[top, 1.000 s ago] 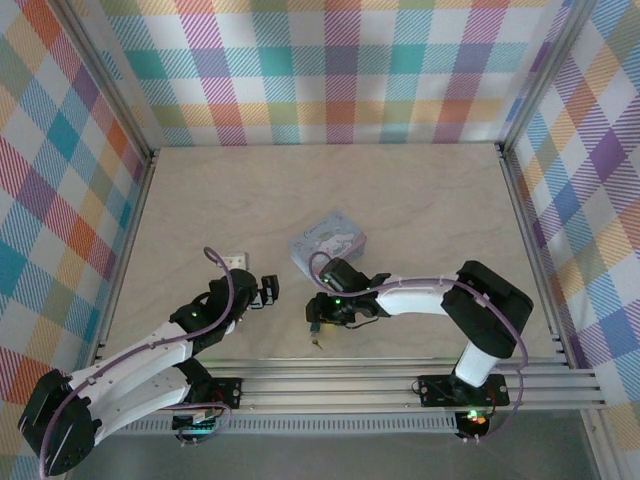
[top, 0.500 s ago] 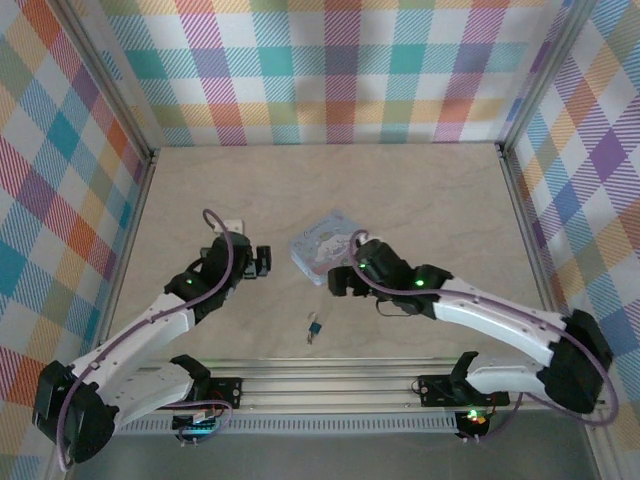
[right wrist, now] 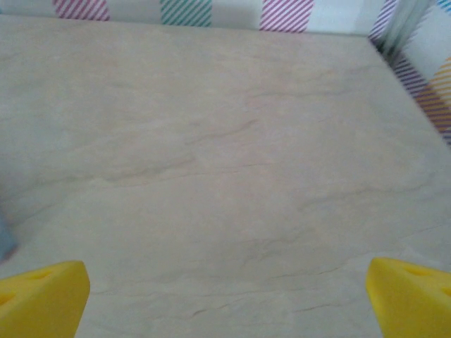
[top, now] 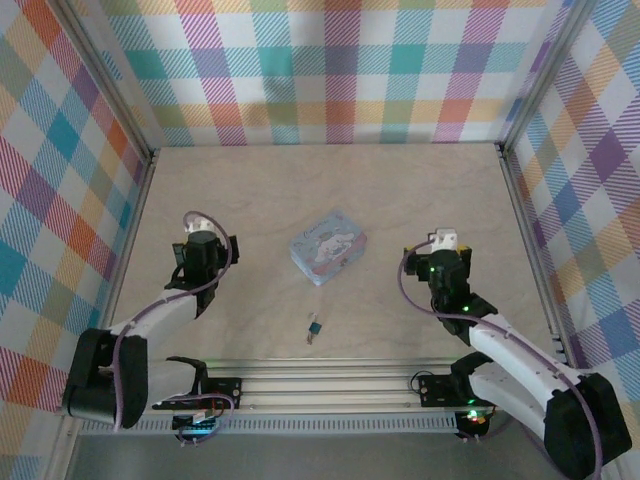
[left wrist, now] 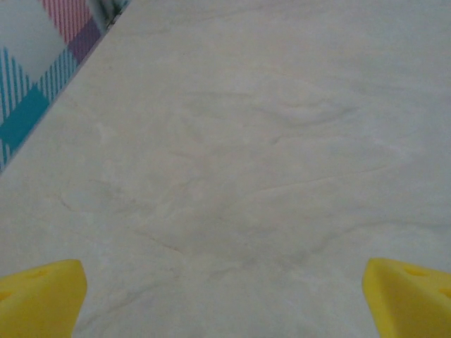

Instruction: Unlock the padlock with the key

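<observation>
**Surface** (top: 420,190): pale, matt, marble-patterned board with faint wavy veining. It is enclosed by walls (top: 330,70) of pastel plaid print, with a ribbed metal rail (top: 400,385) along the near edge.

**Tin box** (top: 328,246): pale blue, a rounded rectangle with a printed lid. It lies flat near the middle of the surface, turned slightly askew.

**Padlock** (top: 315,328): tiny and dark, with a teal glint.
- Position: flat on the surface at about 6 o'clock from the tin box, apart from it and short of the rail.
- Orientation: its long axis runs roughly from 1 o'clock to 7 o'clock, teal toward 1 and darker toward 7. It is too small to tell which end carries the shackle.

**Left gripper** (top: 197,228): at 9 o'clock from the tin box.
- Jaws spread fully wide, holding nothing.
- In the left wrist view the blunt yellow fingertips (left wrist: 39,299) sit at opposite lower corners over bare surface.

**Right gripper** (top: 445,243): at 3 o'clock from the tin box.
- Jaws likewise fully apart and empty.
- Its yellow fingertips (right wrist: 409,296) frame bare surface in the right wrist view.

Both grippers are well apart from the padlock, which lies between them and nearer the rail.
</observation>
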